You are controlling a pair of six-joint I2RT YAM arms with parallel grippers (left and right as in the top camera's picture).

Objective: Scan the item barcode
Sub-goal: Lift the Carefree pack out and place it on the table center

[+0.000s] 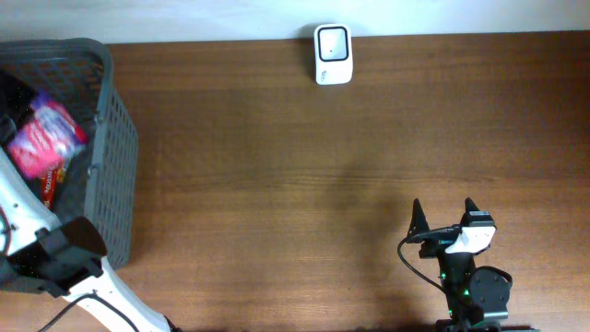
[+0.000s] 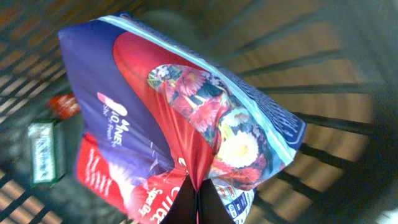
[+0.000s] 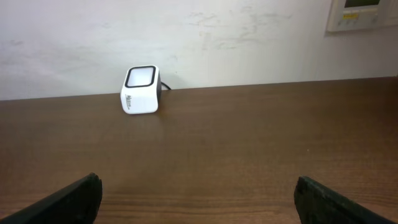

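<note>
Where the sanitary pad packet [image 2: 186,124] lies: inside the grey basket [image 1: 115,157], at the table's left end, well apart from the scanner [image 1: 332,53].
Left gripper [image 2: 198,208]: fully closed, pinching the packet's lower edge.
Right gripper [image 3: 199,199]: jaws wide, holding nothing.

You can't read the tiny print on the bag [image 2: 186,124]; the basket [image 1: 115,166] runs off the picture's left edge.
</note>
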